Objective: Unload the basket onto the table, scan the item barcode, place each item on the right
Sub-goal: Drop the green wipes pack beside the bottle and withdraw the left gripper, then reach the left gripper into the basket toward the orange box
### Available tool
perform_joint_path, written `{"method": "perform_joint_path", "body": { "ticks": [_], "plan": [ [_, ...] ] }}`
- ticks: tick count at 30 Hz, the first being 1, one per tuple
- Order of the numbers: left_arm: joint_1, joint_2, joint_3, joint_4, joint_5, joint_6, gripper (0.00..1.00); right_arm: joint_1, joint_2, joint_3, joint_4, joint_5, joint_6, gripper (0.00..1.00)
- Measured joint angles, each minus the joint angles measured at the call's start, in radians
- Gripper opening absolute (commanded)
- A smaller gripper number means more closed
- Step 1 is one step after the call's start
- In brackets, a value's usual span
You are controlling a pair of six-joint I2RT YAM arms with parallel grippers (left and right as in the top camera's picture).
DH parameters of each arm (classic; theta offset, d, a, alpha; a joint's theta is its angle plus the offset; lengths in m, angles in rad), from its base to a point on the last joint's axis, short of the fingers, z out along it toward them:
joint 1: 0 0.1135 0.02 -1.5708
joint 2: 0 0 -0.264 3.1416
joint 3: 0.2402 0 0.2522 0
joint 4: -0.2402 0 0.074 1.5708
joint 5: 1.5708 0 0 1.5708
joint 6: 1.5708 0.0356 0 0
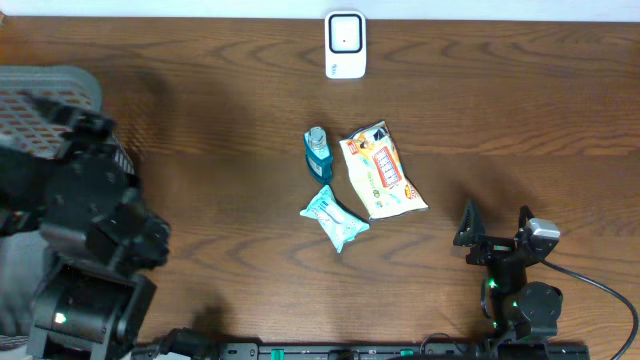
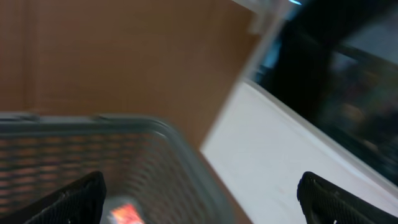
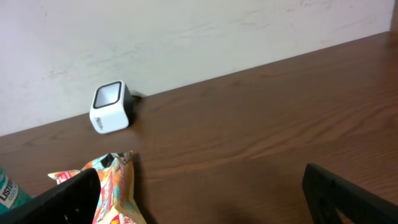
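Risk 1: my left arm sits over basket (image 1: 45, 85); careless swing snags rim.
Risk 2: snack pack (image 1: 381, 172), wipes pack (image 1: 334, 217) and bottle (image 1: 318, 152) crowd mid-table; grab may drag neighbour or turn barcode away from scanner (image 1: 345, 45) at far edge.
My left gripper (image 2: 202, 199): spread wide, empty, above basket.
My right gripper (image 3: 199, 186): spread wide, empty, near snack pack, not touching.

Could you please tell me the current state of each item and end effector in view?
Left end effector: open, empty, above the basket.
Right end effector: open, empty.
Scanner: on table, untouched.
Teal bottle: on table, unheld.
Snack bag: lying flat, unheld.
Blue packet: lying flat, unheld.
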Motion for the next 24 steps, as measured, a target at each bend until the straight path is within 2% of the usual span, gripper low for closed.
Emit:
{"method": "perform_joint_path", "body": {
  "ticks": [8,17,20,24],
  "plan": [
    [0.287,0.031,0.0,-0.014,0.074,0.002,0.98,0.0,0.0,0.0,0.0,0.0,0.0,0.99],
    [0.498,0.124,0.0,-0.06,0.132,0.002,0.98,0.0,0.0,0.0,0.0,0.0,0.0,0.99],
    [0.573,0.171,0.0,-0.085,0.226,0.002,0.98,0.0,0.0,0.0,0.0,0.0,0.0,0.99],
    [0.693,0.227,0.0,-0.14,0.422,-0.033,0.98,0.0,0.0,0.0,0.0,0.0,0.0,0.99]
  ]
}}
